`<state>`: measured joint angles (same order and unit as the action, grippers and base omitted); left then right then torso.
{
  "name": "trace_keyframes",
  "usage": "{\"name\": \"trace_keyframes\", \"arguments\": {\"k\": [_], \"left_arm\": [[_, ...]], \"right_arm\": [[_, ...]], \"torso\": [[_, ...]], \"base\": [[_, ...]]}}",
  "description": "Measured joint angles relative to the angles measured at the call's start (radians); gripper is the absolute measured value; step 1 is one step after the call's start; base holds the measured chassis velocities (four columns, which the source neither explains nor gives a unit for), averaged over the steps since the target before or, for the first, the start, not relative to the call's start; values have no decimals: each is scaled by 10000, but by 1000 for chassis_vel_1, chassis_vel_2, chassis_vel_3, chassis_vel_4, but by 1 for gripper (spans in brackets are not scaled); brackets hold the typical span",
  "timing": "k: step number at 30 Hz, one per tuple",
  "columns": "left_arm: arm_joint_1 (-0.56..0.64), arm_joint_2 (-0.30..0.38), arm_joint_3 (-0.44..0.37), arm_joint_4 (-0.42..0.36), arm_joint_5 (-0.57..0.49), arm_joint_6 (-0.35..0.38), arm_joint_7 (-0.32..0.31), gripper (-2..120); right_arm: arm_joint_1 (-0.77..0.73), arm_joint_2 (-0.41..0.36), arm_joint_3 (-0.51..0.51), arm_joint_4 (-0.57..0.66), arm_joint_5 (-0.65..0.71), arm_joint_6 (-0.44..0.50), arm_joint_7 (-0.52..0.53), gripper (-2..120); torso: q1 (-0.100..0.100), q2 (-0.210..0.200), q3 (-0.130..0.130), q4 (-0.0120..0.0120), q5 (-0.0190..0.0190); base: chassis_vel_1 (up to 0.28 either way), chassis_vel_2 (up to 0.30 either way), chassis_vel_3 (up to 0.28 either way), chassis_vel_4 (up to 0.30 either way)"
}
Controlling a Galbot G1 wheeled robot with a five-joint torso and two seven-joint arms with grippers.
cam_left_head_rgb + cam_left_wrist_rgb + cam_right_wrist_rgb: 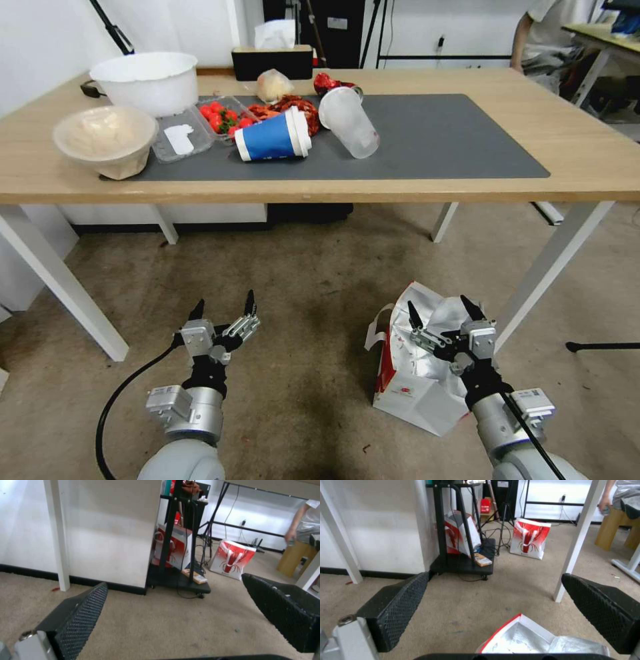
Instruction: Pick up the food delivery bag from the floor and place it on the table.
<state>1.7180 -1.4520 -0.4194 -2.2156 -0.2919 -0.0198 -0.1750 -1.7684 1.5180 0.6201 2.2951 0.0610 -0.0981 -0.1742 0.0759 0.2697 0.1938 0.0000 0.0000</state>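
The food delivery bag stands on the floor in front of the table, to my right. It is white with a red side, and its mouth is open on silver foil lining. My right gripper hovers open just above that mouth, one finger to each side, holding nothing. My left gripper is open too, low over bare floor about an arm's width left of the bag. In the left wrist view its fingers frame carpet and a black cart beyond.
A white table leg slants down close beside the bag. A blue cup, a clear cup, bowls and food crowd the left of the grey mat. A black cart and another red-and-white bag stand beyond the table.
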Motion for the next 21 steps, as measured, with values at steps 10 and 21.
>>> {"name": "trace_keyframes", "arguments": {"k": [10,21], "left_arm": [[29,-12,-7,28,56,-39,-2,100],[18,-18,0,27,30,-22,25,100]], "right_arm": [[-32,38,-2,15,0,35,0,100],[-38,6,11,-10,6,35,-2,100]], "torso": [[-109,-420,-309,0,0],[-204,-816,-610,0,1]], "base": [[0,0,0,0],[0,0,0,0]]}}
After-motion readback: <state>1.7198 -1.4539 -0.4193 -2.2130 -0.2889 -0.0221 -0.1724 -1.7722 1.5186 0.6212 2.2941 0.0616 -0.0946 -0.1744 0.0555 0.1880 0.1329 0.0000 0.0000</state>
